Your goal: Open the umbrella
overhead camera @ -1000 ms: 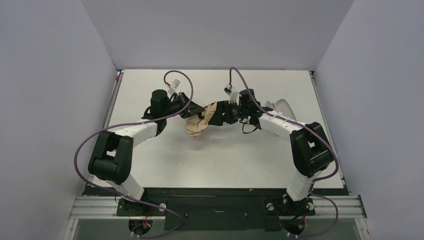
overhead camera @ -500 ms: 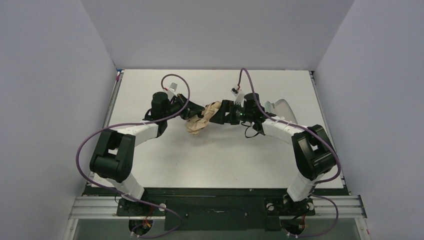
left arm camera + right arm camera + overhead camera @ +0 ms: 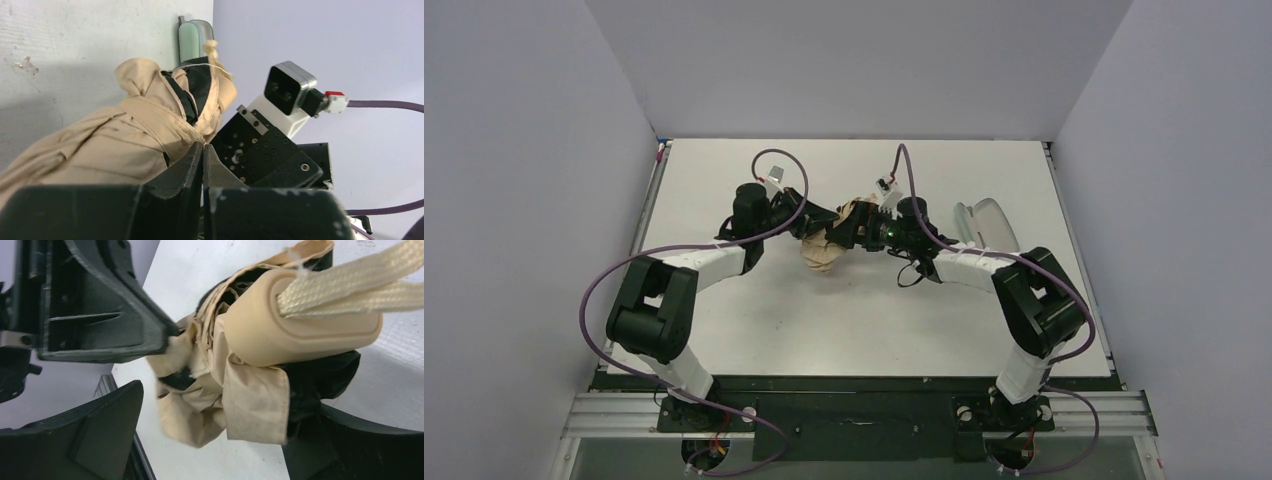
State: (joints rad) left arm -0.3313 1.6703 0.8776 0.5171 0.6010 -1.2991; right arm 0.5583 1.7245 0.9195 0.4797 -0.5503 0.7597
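Umbrella [image 3: 125, 135] fabric cut off at left edge, pouch [image 3: 192, 42] half hidden behind it, strap [image 3: 350, 285] cropped top-right

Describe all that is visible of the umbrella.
The umbrella is folded: crumpled peach-tan fabric with black lining, a smooth tan handle and a pale woven strap. It is near the middle of the table. The shut left gripper seems to pinch its fabric; the open right gripper straddles it.

White arms [image 3: 709, 262], purple cables [image 3: 385, 104], black end effectors [image 3: 202, 155] [image 3: 220, 410]
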